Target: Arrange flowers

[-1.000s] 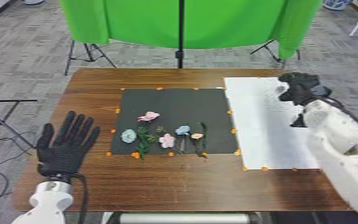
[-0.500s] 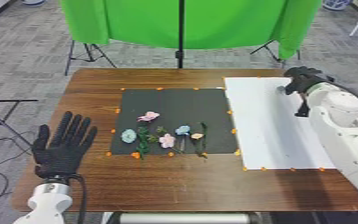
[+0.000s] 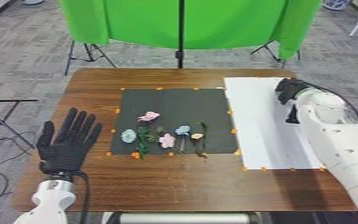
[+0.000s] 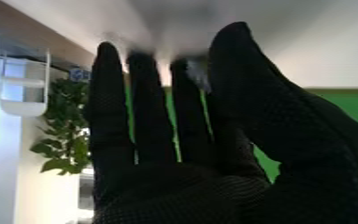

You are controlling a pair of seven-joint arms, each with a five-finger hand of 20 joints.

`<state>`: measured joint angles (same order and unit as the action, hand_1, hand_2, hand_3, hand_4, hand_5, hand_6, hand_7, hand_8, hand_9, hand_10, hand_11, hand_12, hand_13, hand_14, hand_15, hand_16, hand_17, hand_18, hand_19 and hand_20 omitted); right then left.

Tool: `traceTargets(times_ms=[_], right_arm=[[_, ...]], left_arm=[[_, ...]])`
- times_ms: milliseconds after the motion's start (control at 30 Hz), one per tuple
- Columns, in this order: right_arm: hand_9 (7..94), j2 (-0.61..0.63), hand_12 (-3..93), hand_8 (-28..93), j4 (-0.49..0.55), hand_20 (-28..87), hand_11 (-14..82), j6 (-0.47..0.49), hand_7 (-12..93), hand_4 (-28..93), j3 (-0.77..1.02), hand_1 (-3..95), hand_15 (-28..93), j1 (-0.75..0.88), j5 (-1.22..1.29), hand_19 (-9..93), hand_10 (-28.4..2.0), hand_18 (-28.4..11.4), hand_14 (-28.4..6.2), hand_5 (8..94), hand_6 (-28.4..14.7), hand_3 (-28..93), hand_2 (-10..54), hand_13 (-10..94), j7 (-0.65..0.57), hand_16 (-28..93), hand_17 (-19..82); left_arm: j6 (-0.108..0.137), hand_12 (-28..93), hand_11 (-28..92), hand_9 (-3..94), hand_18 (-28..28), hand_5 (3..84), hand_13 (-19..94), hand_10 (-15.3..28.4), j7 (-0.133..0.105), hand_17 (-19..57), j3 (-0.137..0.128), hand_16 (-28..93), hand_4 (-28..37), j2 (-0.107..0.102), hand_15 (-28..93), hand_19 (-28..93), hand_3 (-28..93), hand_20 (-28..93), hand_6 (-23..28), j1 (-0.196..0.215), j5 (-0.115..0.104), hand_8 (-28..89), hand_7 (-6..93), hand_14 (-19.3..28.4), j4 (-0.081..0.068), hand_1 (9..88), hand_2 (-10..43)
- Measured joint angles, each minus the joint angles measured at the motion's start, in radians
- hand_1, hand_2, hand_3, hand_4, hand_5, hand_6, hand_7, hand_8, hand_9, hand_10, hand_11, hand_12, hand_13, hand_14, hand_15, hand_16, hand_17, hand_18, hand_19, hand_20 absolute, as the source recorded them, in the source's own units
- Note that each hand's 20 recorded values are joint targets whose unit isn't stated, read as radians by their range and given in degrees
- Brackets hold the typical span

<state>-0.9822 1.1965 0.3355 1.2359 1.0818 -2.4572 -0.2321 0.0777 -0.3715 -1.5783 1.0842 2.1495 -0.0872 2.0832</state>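
Black-gloved right hand (image 3: pixel 289 89): hung over white rectangular sheet (image 3: pixel 257 125), fingers extended, any hold indeterminable; low leftward sweep risked snagging green-stemmed pastel flowers (image 3: pixel 167 140).

The bench (image 3: pixel 158 192) looks like smooth brown wood with a soft sheen. On its right lies a smooth white sheet (image 3: pixel 264 120); nearer its middle, a matt black one (image 3: pixel 186 100). Beyond the far edge hangs green cloth (image 3: pixel 229 25), and the floor's grey carpet (image 3: pixel 33 75) looks rough.
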Motion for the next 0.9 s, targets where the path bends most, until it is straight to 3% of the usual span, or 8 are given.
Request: traceTargets(times_ms=[133,200,433,633,900], right_arm=[[81.6,0.000,33.5,-7,0.014,33,8.9,-0.064,31,-28,0.001,61.5,27,0.019,-0.001,74,-8.7,-17.0,-4.2,72.5,2.7,65,-9.5,70,0.015,35,29],[85.2,0.000,36.9,-6,0.022,34,10.1,-0.115,35,-28,0.000,61.5,29,0.039,-0.002,75,-8.8,-17.7,-4.4,75.2,2.3,65,-9.5,72,0.018,37,30],[86.2,0.027,38.5,-6,0.128,35,10.1,-0.152,37,-28,-0.021,59.6,31,0.110,0.020,76,-9.0,-18.6,-4.8,75.7,2.0,68,-9.5,73,-0.003,38,30],[86.4,0.094,38.8,-6,0.346,35,10.1,-0.238,37,-28,-0.033,58.5,32,0.219,0.061,77,-9.2,-18.9,-5.0,75.6,1.8,71,-9.5,72,0.018,38,30],[86.1,0.102,38.6,-5,0.598,35,10.0,-0.150,37,-28,-0.070,58.0,32,0.286,0.043,77,-9.8,-19.4,-5.3,75.6,1.4,72,-9.5,72,0.095,37,29]], left_arm=[[0.001,9,17,36.2,13.1,43.3,26,15.0,0.003,-7.8,0.000,-6,-28.3,0.000,29,31,78,12,9.4,0.000,-0.001,-8,9.0,15.5,0.000,24.0,10.5],[0.001,9,16,36.2,13.1,43.3,26,15.0,0.005,-7.8,0.000,-6,-28.3,0.000,29,31,78,12,9.4,-0.001,-0.001,-9,9.0,15.5,0.000,23.9,10.6],[0.001,9,16,36.2,13.0,43.3,26,15.0,0.005,-7.8,-0.003,-6,-28.3,0.001,29,31,78,12,9.4,-0.001,-0.002,-9,9.0,15.6,0.000,23.8,10.7],[0.001,9,16,36.3,13.1,43.3,26,15.0,0.004,-7.8,-0.017,-6,-28.3,0.001,29,31,78,12,9.4,0.008,-0.002,-9,8.9,15.6,0.005,23.7,10.8],[0.002,9,16,36.3,13.1,43.1,26,15.0,0.005,-7.8,-0.026,-6,-28.3,0.001,29,31,78,12,9.5,0.010,-0.001,-9,8.9,15.6,0.007,23.8,10.9]])
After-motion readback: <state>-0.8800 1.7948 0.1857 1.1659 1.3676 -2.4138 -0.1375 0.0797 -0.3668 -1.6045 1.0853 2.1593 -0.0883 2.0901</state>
